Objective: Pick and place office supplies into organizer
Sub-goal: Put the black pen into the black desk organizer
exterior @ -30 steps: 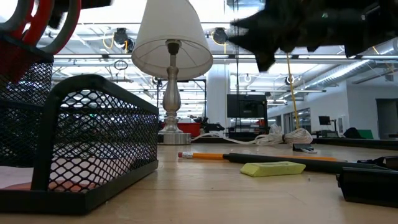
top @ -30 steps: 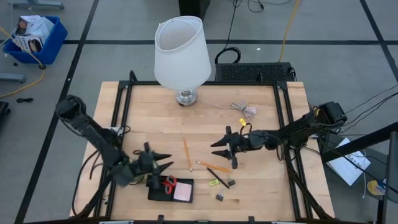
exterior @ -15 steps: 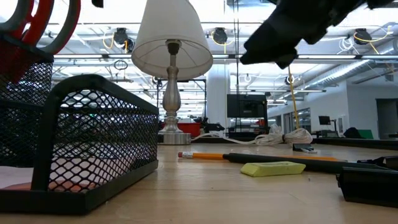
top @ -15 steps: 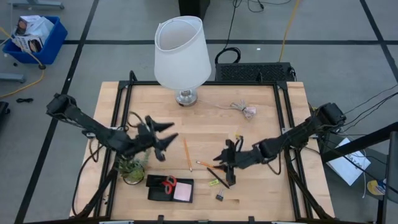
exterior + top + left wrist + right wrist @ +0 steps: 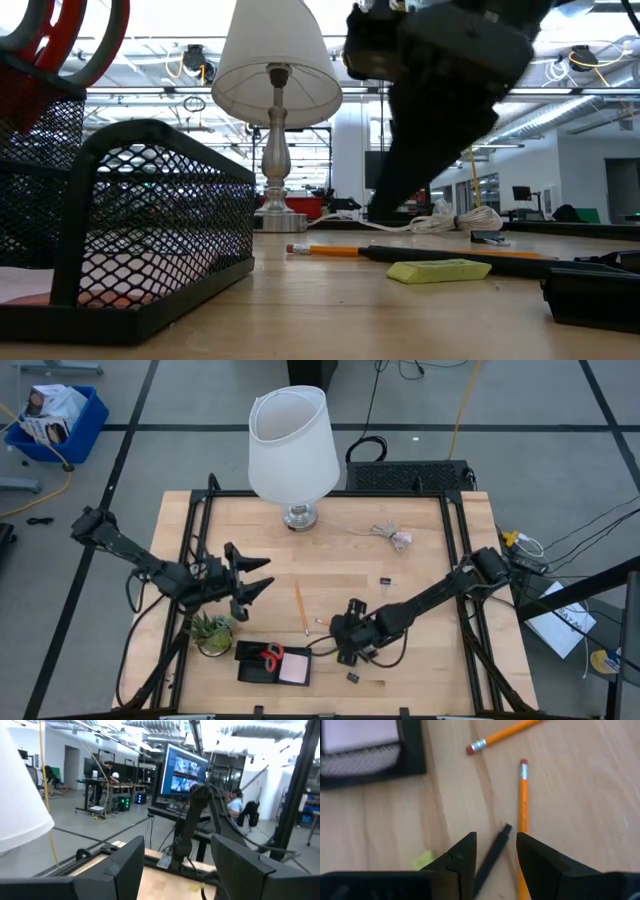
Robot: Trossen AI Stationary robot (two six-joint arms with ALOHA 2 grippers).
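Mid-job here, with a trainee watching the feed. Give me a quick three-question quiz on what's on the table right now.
1. True or false: the red-handled scissors lie in the organizer.
2. In the right wrist view, the open fingers of the right tool frame which item? A: the dark pen. B: the lamp base. C: the cable bundle.
3. Fill in: the sticky-note pad in the organizer is ____ in colour.

Key: 1 true. 2 A. 3 pink.
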